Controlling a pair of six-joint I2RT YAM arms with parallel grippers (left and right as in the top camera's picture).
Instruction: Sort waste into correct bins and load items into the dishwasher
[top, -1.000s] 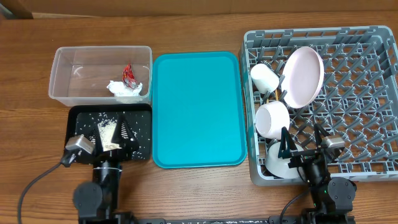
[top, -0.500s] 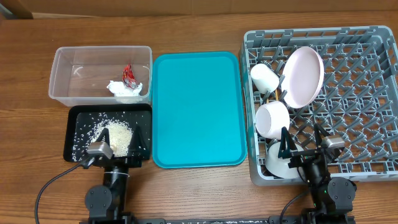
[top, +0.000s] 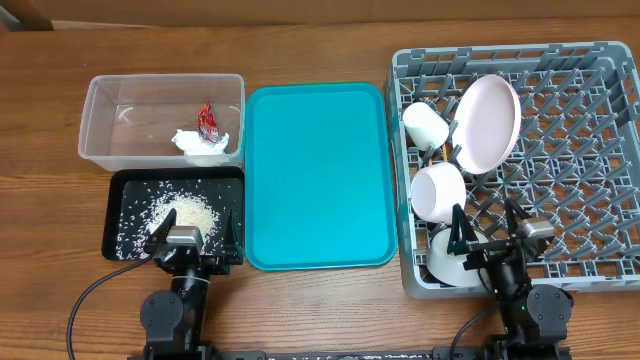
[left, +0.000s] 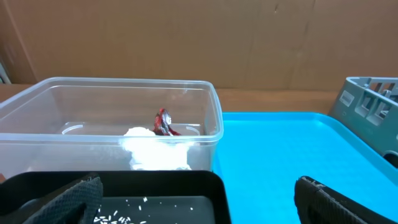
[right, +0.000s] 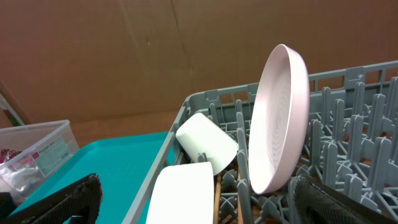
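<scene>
The clear bin (top: 130, 120) holds the red wrapper (top: 207, 120) and white tissue (top: 200, 146). In front of it the black bin (top: 112, 215) carries loose rice (top: 186, 212). My left gripper (top: 196, 241) hangs open at this tray's near edge, nothing between its fingers (left: 57, 199). In the grey dishwasher rack (top: 500, 55) the pink plate (top: 487, 122) stands on edge beside the white cup (top: 425, 125), with chopsticks (right: 217, 198) and a white bowl (top: 438, 192) below. A second bowl (top: 445, 258) lies under my open, empty right gripper (top: 488, 236).
A large teal tray (top: 318, 175) lies between the bins and the rack, bare. Wooden tabletop (top: 320, 40) runs behind everything. In the left wrist view the rack's corner (left: 372, 112) shows at far right, past the teal tray (left: 280, 155).
My left gripper has swung right from over the black tray's left part and levelled at its near edge, uncovering the rice pile. The right arm has not moved.
</scene>
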